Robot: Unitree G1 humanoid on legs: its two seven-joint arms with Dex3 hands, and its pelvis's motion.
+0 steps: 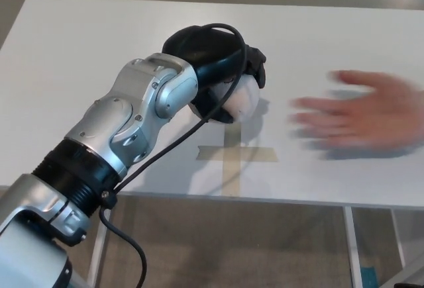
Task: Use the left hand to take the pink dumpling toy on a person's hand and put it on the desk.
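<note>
Dumpling toy (241,97), which showed pale and rounded rather than clearly pink, sat in the grasp of your left hand (215,69) above the white desk (79,69). You had the black fingers (257,71) curled over its top, pinching it against the palm. A cable (199,129) looped across the silver forearm (132,122). The person's hand (368,110), blurred and open, lay well apart to the right over the desk. Tan tape cross (235,155) marked the surface just below the toy.
</note>
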